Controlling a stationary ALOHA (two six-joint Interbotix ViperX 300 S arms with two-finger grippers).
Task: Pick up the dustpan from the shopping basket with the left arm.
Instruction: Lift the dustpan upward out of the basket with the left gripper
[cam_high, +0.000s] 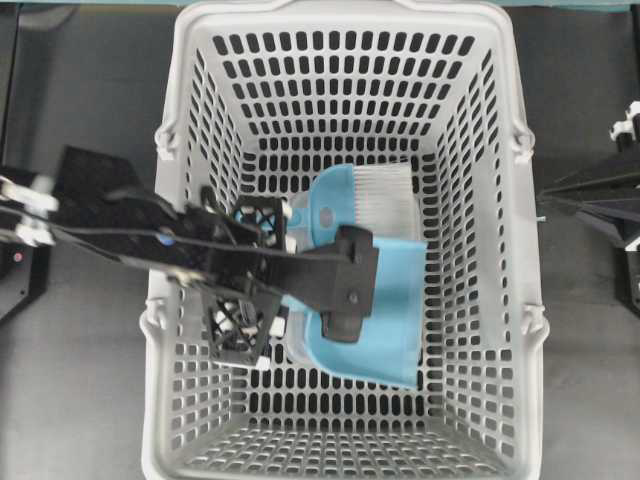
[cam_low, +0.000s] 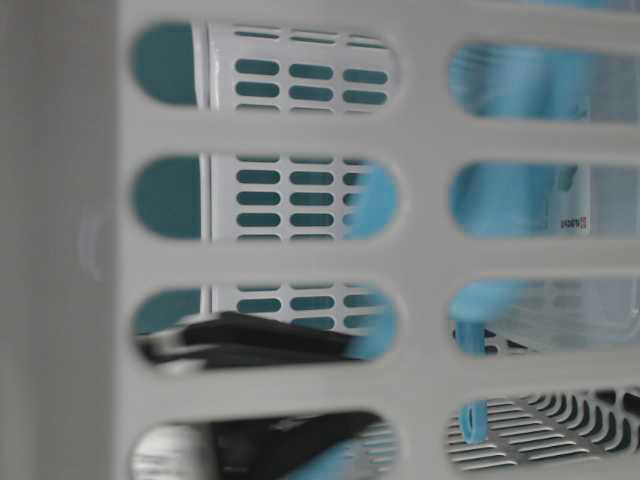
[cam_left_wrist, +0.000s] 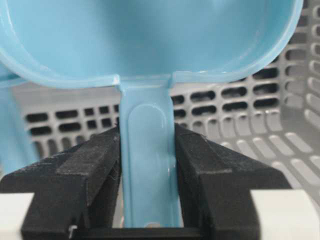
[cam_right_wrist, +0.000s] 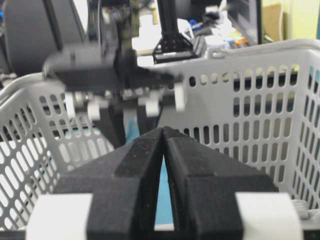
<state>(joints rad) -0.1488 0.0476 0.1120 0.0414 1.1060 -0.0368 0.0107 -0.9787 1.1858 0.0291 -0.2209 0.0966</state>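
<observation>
The left gripper (cam_left_wrist: 147, 165) had its fingers (cam_left_wrist: 95, 170) pressed against both sides of the dustpan's (cam_high: 375, 320) handle, inside the basket (cam_high: 500, 120), with the brush (cam_high: 370, 195) just beside the pan. The right gripper (cam_right_wrist: 164, 145) sat outside the basket, its fingers closed together on nothing. The lift would best go straight up and slowly, keeping the narrow handle centred so the pan cleared the brush and walls without twisting.

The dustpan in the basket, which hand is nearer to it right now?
Left. The left hand is shut on the dustpan handle inside the basket; the right hand sits outside the basket, empty.
</observation>
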